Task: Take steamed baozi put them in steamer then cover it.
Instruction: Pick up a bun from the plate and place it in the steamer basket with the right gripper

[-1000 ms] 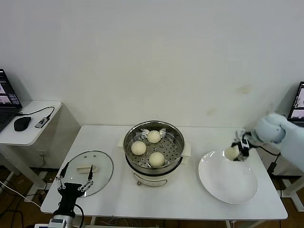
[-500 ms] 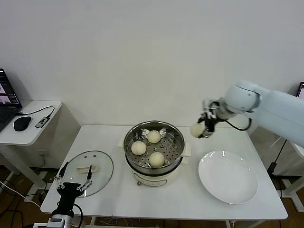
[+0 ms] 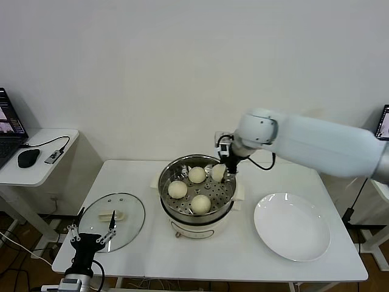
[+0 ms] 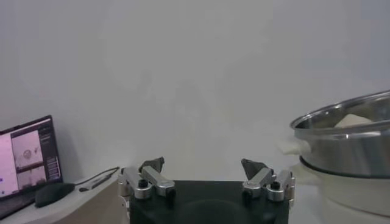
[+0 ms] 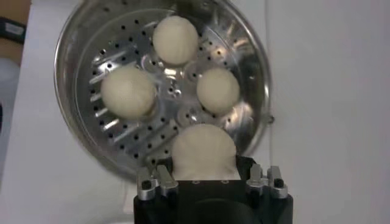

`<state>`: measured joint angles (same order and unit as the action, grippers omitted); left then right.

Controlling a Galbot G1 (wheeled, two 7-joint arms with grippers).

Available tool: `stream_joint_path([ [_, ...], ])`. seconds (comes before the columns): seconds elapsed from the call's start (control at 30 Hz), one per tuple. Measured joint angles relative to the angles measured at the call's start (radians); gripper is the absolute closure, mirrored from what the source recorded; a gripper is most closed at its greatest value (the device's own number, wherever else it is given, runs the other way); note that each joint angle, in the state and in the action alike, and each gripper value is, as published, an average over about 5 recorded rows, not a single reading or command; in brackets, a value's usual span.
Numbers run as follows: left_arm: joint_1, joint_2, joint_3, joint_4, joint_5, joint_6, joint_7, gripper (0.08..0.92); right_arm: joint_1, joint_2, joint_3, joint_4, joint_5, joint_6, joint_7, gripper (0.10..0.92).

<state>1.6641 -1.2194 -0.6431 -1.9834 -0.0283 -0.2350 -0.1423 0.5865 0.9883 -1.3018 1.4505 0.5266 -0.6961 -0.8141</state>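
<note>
Now holding the fourth baozi [image 3: 218, 172] in the right gripper [image 3: 222, 173], over the steamer [image 3: 197, 188] rim's right side. Best lowered onto bare tray beside the three buns, then released gently. Left gripper [image 3: 92, 235] wide open by the cover [image 3: 112, 221].

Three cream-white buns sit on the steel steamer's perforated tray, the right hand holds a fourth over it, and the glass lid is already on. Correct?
Not quite: the clear glass lid with the cream-white handle lies on the white table, left of the steamer, per the head view. The rest holds.
</note>
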Motion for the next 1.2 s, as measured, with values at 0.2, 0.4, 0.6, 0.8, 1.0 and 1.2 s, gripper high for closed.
stream_joint_path([
  [0.2,0.002,0.003,-0.004,-0.004,0.001,0.000,0.000,0.177,-0.037,0.033,-0.004,-0.034,-0.008,-0.013,0.010,0.382],
  [0.4,0.002,0.004,-0.007,-0.002,0.000,-0.004,0.000,0.177,-0.073,0.058,-0.005,-0.062,-0.027,-0.021,0.016,0.381],
  [0.6,0.005,0.002,-0.009,0.000,0.000,-0.009,0.000,0.177,-0.100,0.071,-0.005,-0.080,-0.048,-0.024,0.019,0.381],
  [0.8,0.007,-0.001,-0.010,0.000,0.002,-0.013,-0.001,0.177,-0.123,0.072,0.001,-0.094,-0.074,-0.026,0.026,0.381],
  [1.0,0.009,-0.002,-0.011,-0.002,0.004,-0.013,-0.002,0.177,-0.133,0.066,0.017,-0.090,-0.081,-0.028,0.032,0.345],
  [1.2,0.007,-0.002,-0.012,0.000,0.004,-0.013,-0.002,0.177,-0.121,0.043,0.039,-0.060,-0.071,-0.029,0.039,0.215],
])
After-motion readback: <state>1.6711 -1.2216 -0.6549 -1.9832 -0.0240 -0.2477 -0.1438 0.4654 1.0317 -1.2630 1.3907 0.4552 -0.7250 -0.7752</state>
